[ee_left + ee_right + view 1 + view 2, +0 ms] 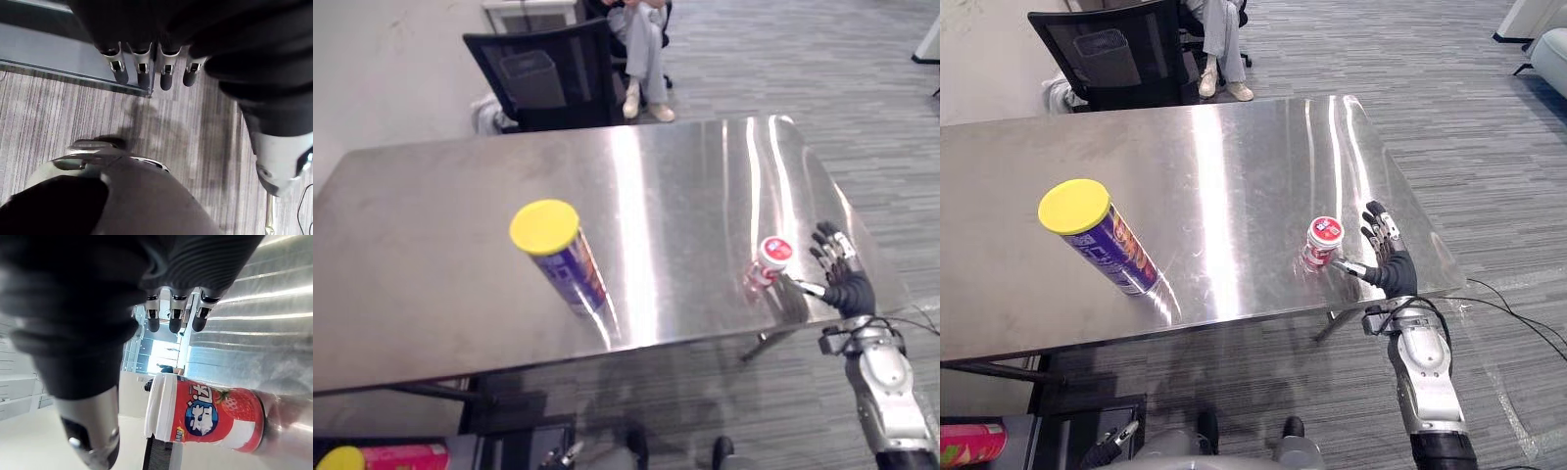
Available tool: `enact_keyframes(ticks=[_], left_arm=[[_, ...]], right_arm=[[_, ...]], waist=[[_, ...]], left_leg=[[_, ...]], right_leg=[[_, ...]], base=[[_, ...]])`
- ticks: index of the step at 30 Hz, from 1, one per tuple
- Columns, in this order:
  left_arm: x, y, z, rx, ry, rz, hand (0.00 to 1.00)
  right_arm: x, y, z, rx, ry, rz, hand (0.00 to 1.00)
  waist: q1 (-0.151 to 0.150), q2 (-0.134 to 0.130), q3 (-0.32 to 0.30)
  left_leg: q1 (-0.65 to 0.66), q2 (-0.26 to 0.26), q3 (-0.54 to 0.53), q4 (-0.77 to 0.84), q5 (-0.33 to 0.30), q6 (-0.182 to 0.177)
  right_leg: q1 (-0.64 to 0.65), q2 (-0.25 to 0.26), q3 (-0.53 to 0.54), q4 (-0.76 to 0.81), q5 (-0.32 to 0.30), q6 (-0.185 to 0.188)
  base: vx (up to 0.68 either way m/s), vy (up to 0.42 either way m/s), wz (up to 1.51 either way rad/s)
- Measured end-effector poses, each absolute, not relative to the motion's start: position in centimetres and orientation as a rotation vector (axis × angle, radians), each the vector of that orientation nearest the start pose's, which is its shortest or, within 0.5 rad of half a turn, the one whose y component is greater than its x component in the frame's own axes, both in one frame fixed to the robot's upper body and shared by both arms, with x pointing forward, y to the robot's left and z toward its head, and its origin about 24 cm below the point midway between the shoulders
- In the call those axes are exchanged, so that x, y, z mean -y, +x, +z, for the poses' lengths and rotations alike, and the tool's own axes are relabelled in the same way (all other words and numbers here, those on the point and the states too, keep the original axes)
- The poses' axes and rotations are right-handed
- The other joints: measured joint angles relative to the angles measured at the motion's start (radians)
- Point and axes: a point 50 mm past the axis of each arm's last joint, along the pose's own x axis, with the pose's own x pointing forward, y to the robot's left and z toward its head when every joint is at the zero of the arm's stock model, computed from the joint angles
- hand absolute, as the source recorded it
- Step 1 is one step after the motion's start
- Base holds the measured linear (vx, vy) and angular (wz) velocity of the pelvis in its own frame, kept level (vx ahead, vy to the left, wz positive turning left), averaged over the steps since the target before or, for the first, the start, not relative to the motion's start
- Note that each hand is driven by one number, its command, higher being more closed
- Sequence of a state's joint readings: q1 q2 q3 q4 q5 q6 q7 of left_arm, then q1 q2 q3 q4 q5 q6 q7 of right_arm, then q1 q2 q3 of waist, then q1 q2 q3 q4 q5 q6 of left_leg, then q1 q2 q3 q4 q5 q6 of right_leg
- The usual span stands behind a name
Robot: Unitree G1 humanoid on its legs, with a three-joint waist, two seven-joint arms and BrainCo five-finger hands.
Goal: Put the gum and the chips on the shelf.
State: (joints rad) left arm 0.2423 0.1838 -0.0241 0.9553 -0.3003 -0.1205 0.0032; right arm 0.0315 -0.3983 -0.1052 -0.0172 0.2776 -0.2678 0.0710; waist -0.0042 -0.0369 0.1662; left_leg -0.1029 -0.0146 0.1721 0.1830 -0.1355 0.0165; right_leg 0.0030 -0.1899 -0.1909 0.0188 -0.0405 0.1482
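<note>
The gum (771, 260) is a small red bottle with a white cap, standing near the front right corner of the steel table (685, 186). My right hand (846, 282) is open just to its right, fingers straight, thumb reaching toward the bottle without closing on it. In the right wrist view the gum (205, 413) lies between the thumb and the fingers (175, 319). The chips (560, 255) are a tall purple can with a yellow lid, standing at the table's front middle. My left hand (142, 66) hangs open over the carpet.
A black mesh chair (548, 78) stands at the table's far edge, with a seated person (641, 39) behind it. A red can with a yellow lid (382, 457) lies low at the front left, beside the table. Grey carpet surrounds the table.
</note>
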Motion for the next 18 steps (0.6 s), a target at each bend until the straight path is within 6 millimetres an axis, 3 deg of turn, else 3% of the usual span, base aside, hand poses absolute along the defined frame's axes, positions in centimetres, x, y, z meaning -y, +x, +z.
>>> enact_keyframes(ticks=[18], left_arm=[[-22.4, 6.1, -15.4, -1.035, -0.076, 0.278, 0.0]], right_arm=[[24.1, 25.7, 9.3, 0.292, -0.14, -0.033, 0.0]], waist=[[0.011, -0.001, 0.041]], left_leg=[[-0.018, -0.007, -0.028, 0.021, 0.0, 0.0]], right_leg=[[0.004, -0.005, -0.025, 0.005, -0.001, -0.001]], base=[[-0.01, -0.002, 0.04]])
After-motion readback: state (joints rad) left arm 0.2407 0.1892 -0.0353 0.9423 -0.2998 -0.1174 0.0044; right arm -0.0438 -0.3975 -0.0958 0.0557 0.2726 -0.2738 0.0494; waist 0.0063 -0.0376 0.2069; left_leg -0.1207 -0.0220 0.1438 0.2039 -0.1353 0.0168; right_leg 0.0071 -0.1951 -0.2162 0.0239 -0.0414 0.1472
